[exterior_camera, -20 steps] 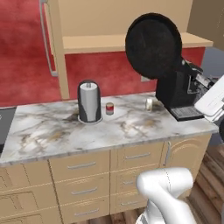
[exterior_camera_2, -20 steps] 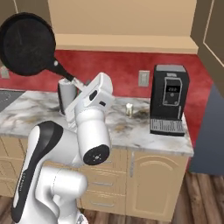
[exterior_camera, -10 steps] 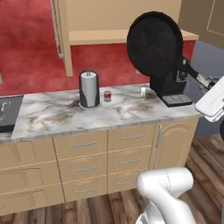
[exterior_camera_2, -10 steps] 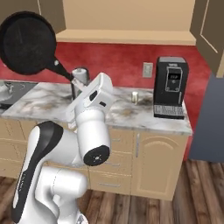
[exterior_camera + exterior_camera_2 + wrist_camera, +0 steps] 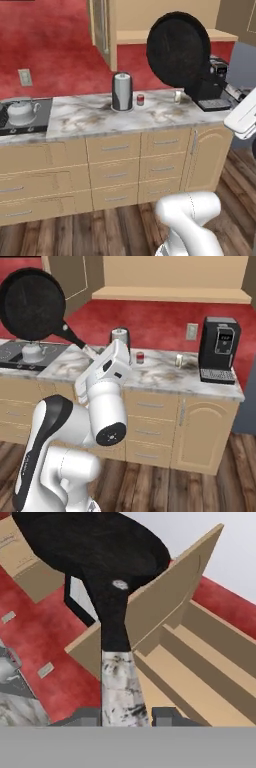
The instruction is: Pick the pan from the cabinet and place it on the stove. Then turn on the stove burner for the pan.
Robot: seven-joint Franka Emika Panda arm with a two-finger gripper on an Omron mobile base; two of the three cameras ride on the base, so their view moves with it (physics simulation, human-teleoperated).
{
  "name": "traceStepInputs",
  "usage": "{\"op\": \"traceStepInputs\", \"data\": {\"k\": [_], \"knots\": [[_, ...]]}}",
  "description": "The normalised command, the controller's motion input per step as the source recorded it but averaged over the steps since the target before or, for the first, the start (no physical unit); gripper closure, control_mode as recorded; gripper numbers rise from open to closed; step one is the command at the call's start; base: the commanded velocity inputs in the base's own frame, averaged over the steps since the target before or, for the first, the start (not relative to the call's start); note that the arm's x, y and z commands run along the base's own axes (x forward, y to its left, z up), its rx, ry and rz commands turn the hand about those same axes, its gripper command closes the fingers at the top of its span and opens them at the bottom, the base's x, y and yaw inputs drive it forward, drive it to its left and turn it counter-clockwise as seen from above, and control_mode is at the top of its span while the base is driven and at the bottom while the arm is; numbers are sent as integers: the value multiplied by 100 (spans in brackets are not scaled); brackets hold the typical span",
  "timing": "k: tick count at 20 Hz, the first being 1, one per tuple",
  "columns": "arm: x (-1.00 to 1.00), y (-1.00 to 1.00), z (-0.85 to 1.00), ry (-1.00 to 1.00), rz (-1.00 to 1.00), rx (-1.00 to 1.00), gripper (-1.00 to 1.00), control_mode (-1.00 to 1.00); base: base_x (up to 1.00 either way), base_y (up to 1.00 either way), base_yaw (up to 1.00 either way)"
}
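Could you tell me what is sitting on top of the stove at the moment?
A silvery-white lidded pot sits on the stove, at the counter's left end. The pan is not there yet; the gripper holds it by the handle. Around the pot, the stove's surface is bare.

Both base views look forward and down from behind the arm, one from its left, one from its right, and share the marble table [image 5: 100, 117], the coffee machine [image 5: 220, 350] and the raised pan [image 5: 32, 304]. The hand view looks close along the pan's handle toward the open cabinet [image 5: 200, 637].
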Motion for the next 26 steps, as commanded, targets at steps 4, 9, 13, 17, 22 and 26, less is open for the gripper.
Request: {"op": "traceStepInputs", "data": {"k": [4, 9, 13, 17, 22, 26], "knots": [[0, 0, 0, 0, 0, 0, 100, 100, -51, 65, 12], [0, 0, 0, 0, 0, 0, 100, 100, -41, 75, 13], [0, 0, 0, 0, 0, 0, 100, 100, -33, 78, 13], [0, 0, 0, 0, 0, 0, 100, 100, -20, 82, 12], [0, 0, 0, 0, 0, 0, 100, 100, 0, 88, 9], [0, 0, 0, 0, 0, 0, 100, 100, 30, 82, 6]]}}
